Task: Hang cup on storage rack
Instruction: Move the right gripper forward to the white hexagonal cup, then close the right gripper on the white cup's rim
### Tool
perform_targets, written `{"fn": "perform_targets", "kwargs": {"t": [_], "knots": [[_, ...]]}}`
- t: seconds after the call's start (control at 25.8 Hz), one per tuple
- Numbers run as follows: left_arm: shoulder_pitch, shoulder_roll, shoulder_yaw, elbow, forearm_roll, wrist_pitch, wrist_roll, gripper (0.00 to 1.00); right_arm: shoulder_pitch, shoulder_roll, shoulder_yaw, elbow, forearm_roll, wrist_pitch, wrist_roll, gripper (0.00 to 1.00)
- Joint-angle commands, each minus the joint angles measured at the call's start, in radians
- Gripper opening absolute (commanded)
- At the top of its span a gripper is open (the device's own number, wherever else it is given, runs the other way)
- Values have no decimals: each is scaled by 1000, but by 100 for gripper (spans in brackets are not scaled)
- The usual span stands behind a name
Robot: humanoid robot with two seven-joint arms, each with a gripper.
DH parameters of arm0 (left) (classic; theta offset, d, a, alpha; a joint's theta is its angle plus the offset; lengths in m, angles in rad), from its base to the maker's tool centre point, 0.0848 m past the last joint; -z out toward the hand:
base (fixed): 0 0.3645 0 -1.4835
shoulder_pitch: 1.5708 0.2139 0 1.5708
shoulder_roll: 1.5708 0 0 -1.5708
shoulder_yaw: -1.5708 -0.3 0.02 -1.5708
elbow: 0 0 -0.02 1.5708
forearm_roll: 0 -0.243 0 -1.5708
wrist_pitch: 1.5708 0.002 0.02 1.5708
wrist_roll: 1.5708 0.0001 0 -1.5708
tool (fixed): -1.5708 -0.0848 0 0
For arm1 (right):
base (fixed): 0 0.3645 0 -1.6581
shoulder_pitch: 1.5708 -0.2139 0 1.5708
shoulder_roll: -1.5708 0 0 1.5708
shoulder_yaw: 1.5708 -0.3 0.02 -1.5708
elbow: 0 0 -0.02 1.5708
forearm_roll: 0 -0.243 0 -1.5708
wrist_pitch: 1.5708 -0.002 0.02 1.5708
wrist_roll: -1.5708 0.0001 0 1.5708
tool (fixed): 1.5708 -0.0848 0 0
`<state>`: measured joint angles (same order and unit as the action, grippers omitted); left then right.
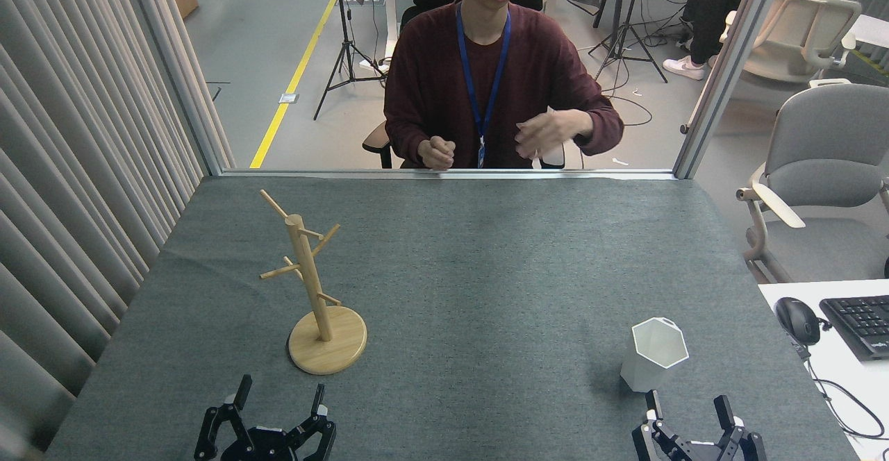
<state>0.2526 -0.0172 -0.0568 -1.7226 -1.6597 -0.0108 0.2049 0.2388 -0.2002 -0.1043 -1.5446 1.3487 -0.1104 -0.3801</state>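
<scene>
You are looking across a grey felt table (486,260). Beyond its far edge a person in a maroon sweater (486,72) is sitting, wearing a blue lanyard (479,65) and holding both hands raised. Pleated curtains (76,169) are hanging along the left. At right a grey chair (819,169) is standing, and nearer a mouse (797,320) is lying beside a keyboard (861,325). Tripods (344,51) are standing far behind.

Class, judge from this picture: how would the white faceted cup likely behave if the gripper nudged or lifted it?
The cup narrows toward its base, so a sideways nudge near the rim would probably tip it. It looks thin-walled and empty, so likely light. Its flat facets probably give the right gripper steady contact, though the smooth surface may be slippery.
</scene>
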Motion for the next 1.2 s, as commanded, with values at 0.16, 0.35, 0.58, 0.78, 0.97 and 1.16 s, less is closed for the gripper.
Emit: {"fn": "perform_targets", "kwargs": {"t": [0.16, 0.35, 0.58, 0.78, 0.97, 1.16], "knots": [[-3, -3, 0, 17, 2, 3, 1, 99, -18, -5, 0, 57, 4, 3, 1, 98], [-3, -3, 0, 15, 3, -1, 5, 99, -107, -13, 5, 187, 12, 43, 61, 98], [-3, -3, 2, 17, 3, 0, 21, 99, -185, -27, 17, 274, 47, 35, 64, 98], [-3, -3, 2, 17, 3, 2, 22, 99, -230, -34, 43, 325, 49, 34, 64, 98], [-3, -3, 3, 17, 2, 2, 22, 99, -245, -47, 51, 339, 49, 34, 64, 98], [-3, -3, 3, 15, 2, 2, 22, 99, -285, -48, 66, 376, 49, 34, 63, 98]]}}
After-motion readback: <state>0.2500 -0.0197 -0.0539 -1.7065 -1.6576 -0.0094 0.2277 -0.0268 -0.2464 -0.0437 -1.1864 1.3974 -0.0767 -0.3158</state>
